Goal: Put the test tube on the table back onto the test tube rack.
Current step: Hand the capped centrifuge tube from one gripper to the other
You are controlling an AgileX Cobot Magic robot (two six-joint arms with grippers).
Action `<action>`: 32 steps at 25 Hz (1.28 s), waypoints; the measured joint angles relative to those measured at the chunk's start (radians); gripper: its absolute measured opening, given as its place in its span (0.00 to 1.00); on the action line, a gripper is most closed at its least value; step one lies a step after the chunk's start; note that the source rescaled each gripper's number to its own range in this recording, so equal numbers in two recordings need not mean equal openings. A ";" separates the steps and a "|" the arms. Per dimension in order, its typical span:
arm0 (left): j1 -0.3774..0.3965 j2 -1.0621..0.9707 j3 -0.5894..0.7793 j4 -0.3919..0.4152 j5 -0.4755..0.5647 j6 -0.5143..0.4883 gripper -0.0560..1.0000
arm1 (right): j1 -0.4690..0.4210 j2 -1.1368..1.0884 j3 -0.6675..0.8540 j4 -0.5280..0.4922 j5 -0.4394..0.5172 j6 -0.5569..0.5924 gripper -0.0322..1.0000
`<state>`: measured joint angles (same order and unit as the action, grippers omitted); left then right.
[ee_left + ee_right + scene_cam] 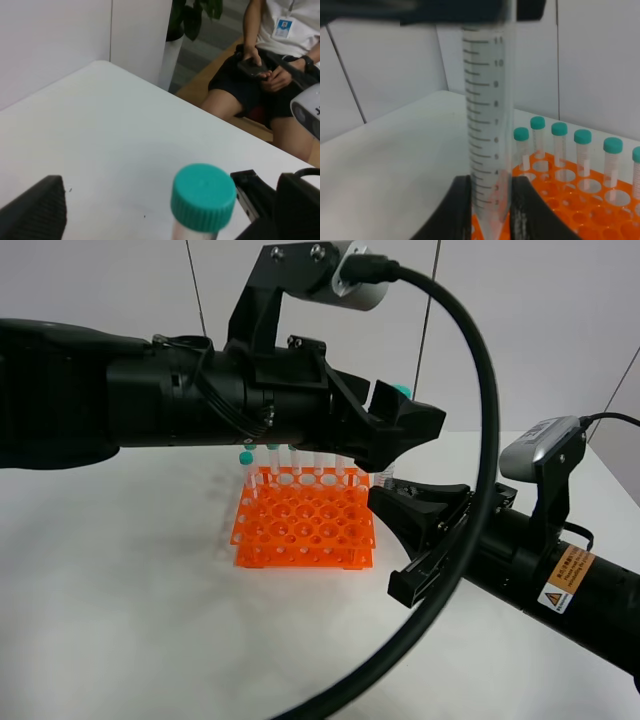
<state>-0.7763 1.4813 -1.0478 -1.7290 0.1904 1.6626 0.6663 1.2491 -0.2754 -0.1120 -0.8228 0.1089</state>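
The test tube (487, 125) stands upright above the table (120, 590), graduation marks facing the right wrist camera. My right gripper (490, 200) is shut on its lower end, just to the right of the orange test tube rack (300, 525). In the left wrist view its teal cap (202, 197) sits between the fingers of my left gripper (157, 212), which is open around it with a clear gap on one side. In the high view the left gripper (405, 425) hides most of the tube above the right gripper (400, 510); only the cap (402, 392) and a short stretch of the body peek out.
Several capped tubes (582, 150) stand in the rack's (580, 200) back row (300, 455). A seated person (270, 65) is beyond the table's far edge. A thick black cable (480, 490) loops down in front of the right arm.
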 joint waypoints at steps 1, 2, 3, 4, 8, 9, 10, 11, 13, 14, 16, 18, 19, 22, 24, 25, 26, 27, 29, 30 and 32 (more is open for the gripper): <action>0.000 0.000 -0.006 0.000 0.000 0.000 0.88 | 0.000 0.000 0.000 0.000 0.000 0.000 0.03; 0.000 0.000 -0.010 0.000 0.003 0.000 0.88 | 0.000 0.000 0.000 0.001 0.000 0.000 0.03; 0.000 0.000 -0.013 0.000 0.003 0.000 0.87 | 0.000 0.000 0.000 0.002 0.000 0.000 0.03; 0.000 0.000 -0.014 0.000 0.003 0.000 0.87 | 0.000 0.000 0.000 0.003 0.000 0.000 0.03; 0.000 0.000 -0.016 0.000 0.003 0.000 0.84 | 0.000 0.000 0.000 0.005 0.000 0.000 0.03; 0.000 0.000 -0.016 0.000 0.003 0.000 0.84 | 0.000 0.000 0.000 0.006 0.000 0.000 0.03; 0.000 0.000 -0.016 0.000 0.003 0.000 0.84 | 0.000 0.000 0.000 0.007 0.000 0.000 0.03; 0.000 0.000 -0.016 0.000 0.003 0.000 0.84 | 0.000 0.000 0.000 0.007 0.000 0.000 0.03; 0.000 0.000 -0.016 0.000 0.002 0.000 0.84 | 0.000 0.000 0.000 0.007 0.000 0.000 0.03; 0.000 0.000 -0.016 0.000 0.001 0.000 0.84 | 0.000 0.000 0.000 0.007 0.000 0.000 0.03; 0.000 0.000 -0.016 0.000 -0.001 0.000 0.84 | 0.000 0.000 0.000 0.007 0.000 0.000 0.03; 0.000 0.000 -0.016 0.000 -0.001 0.000 0.80 | 0.000 0.000 0.000 0.007 0.000 0.000 0.03; 0.000 0.000 -0.016 0.000 -0.001 0.000 0.75 | 0.000 0.000 0.000 0.007 0.000 0.000 0.03; 0.000 0.000 -0.016 0.000 -0.001 0.000 0.61 | 0.000 0.000 0.000 0.007 0.000 0.000 0.03; 0.000 0.000 -0.016 0.000 -0.001 0.000 0.51 | 0.000 0.000 0.000 0.007 0.000 0.000 0.03; 0.000 0.000 -0.016 0.000 -0.001 0.000 0.48 | 0.000 0.000 0.000 0.007 0.000 0.000 0.03; 0.000 0.000 -0.016 0.000 -0.001 0.000 0.46 | 0.000 0.000 0.000 0.007 0.000 0.000 0.03; 0.000 0.000 -0.016 0.000 -0.001 0.000 0.44 | 0.000 0.000 0.000 0.007 0.000 0.000 0.03; 0.000 0.000 -0.016 0.000 -0.001 0.001 0.42 | 0.000 0.000 0.000 0.007 0.000 0.000 0.03; 0.000 0.000 -0.016 0.000 -0.001 0.001 0.42 | 0.000 0.000 0.000 0.007 -0.001 -0.001 0.03; 0.000 0.000 -0.016 0.000 -0.001 0.001 0.39 | 0.000 0.000 0.000 0.007 -0.007 -0.001 0.03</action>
<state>-0.7763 1.4813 -1.0634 -1.7290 0.1893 1.6637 0.6663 1.2491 -0.2754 -0.1049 -0.8303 0.1078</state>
